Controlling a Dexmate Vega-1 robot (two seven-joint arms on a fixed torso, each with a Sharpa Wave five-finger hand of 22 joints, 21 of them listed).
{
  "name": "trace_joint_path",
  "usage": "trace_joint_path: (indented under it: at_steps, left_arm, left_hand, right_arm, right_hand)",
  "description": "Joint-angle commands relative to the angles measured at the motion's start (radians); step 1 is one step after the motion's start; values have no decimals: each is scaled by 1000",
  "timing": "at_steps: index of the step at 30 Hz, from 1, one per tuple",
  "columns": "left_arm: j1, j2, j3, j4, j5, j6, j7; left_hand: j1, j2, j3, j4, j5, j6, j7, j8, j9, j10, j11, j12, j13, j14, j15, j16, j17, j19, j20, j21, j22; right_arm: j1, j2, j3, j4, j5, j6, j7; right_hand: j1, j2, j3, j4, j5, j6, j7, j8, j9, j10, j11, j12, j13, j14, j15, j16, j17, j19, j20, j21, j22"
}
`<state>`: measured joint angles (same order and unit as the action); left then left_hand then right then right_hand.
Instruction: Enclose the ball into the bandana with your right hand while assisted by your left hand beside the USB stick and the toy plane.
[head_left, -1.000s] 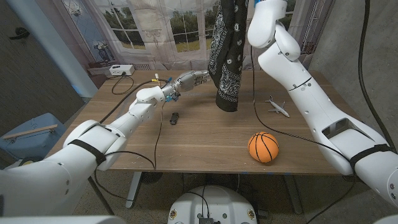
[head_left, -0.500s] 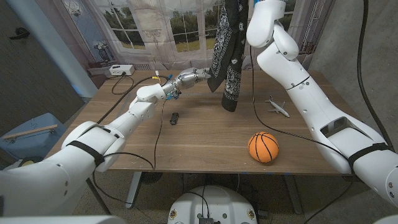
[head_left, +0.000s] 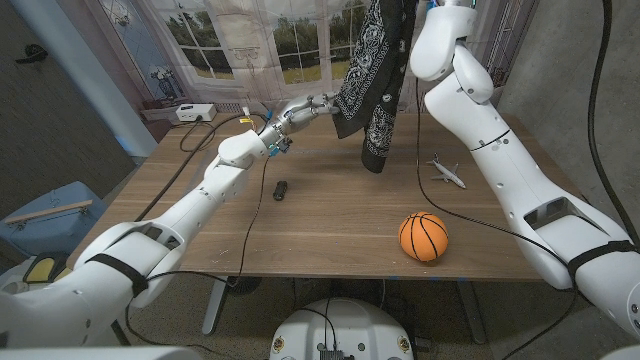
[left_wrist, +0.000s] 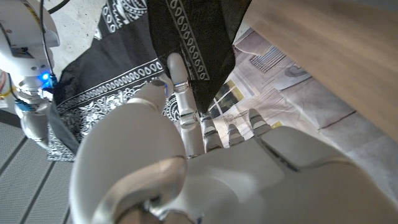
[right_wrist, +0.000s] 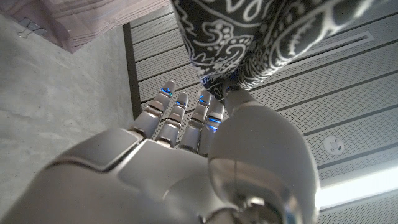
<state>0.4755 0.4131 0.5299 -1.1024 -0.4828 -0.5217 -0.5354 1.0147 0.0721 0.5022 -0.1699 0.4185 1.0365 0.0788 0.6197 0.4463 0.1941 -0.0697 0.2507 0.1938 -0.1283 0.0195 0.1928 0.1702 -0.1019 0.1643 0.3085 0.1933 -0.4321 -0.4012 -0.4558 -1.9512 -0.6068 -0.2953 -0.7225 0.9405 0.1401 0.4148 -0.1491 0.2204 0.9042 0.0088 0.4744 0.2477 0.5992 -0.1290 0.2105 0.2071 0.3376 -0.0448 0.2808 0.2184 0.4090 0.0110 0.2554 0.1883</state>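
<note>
A black bandana (head_left: 372, 95) with white paisley print hangs above the table's far middle. My right hand (right_wrist: 205, 143) holds its top between thumb and fingers, high over the table. My left hand (head_left: 305, 107) reaches in and pinches the bandana (left_wrist: 186, 37) at its lower side edge, drawing that corner sideways. An orange basketball (head_left: 423, 236) sits near the front right of the table (head_left: 330, 230). A small black USB stick (head_left: 281, 189) lies left of the middle. The white toy plane (head_left: 446, 171) stands to the right, beyond the ball.
A small white box (head_left: 190, 112) sits at the table's far left corner. Black cables (head_left: 258, 200) run from there across the wood and over the front edge. A curtained window stands behind the table.
My left hand has risen and reached the bandana's edge, and the cloth's lower corner now spreads toward it. The right arm has moved the bandana a little sideways.
</note>
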Motion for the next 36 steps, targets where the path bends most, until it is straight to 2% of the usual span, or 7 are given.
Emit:
trace_joint_path:
  at_steps: [1,10,19,25,30,36]
  left_arm:
    - [8,72,30,-223,48,50,53]
    - [-8,87,31,-293,34,91,55]
    - [-12,85,21,-327,-4,120,58]
    - [-12,91,10,-371,-22,117,53]
    - [-15,116,1,-437,-8,128,63]
    - [-20,134,-2,-493,-20,146,51]
  left_hand:
    - [2,-16,6,1,17,17,-8,13,14,7,0,-3,2,3,-5,4,2,8,-3,4,4]
    - [0,-22,9,7,49,9,-7,33,47,14,-1,-6,3,13,-9,4,4,15,-11,5,5]
    - [-6,-27,14,14,86,-1,-10,57,85,33,0,-5,4,45,-14,12,7,29,-11,9,6]
    - [-11,-31,18,17,108,-2,-15,73,108,45,-2,-4,5,58,-19,13,8,40,-13,13,7]
    - [-16,-33,20,19,121,-5,-21,82,123,48,-5,-5,6,63,-20,13,10,44,-15,14,7]
    - [-21,-36,22,22,136,-6,-23,95,141,52,-5,-6,7,67,-20,12,11,46,-14,15,8]
  right_arm:
    - [-160,-54,148,-125,33,-129,-27]
    - [-285,-87,259,-217,89,-230,-12]
    - [-404,-96,363,-303,155,-318,-3]
    - [-516,-100,453,-387,219,-316,12]
    - [-640,-138,542,-485,272,-317,94]
    - [-794,-189,665,-596,324,-334,235]
  right_hand:
    - [13,2,13,-1,9,64,-15,119,2,8,1,-1,3,7,-140,-3,-1,1,15,-4,1]
    - [8,1,19,2,7,62,-11,125,6,1,9,-6,4,2,-137,-10,0,-6,15,-8,1]
    - [2,2,24,5,3,56,-12,131,14,-18,13,-14,4,-17,-126,-20,2,-22,22,-15,1]
    - [1,4,30,5,0,50,-8,137,22,-37,31,-20,5,-34,-110,-30,4,-31,28,-18,2]
    - [-2,5,37,5,-4,43,-4,142,30,-53,34,-23,5,-53,-98,-39,6,-46,33,-24,2]
    - [-6,7,41,7,-10,34,-3,149,40,-82,39,-29,6,-90,-83,-52,11,-64,40,-31,2]
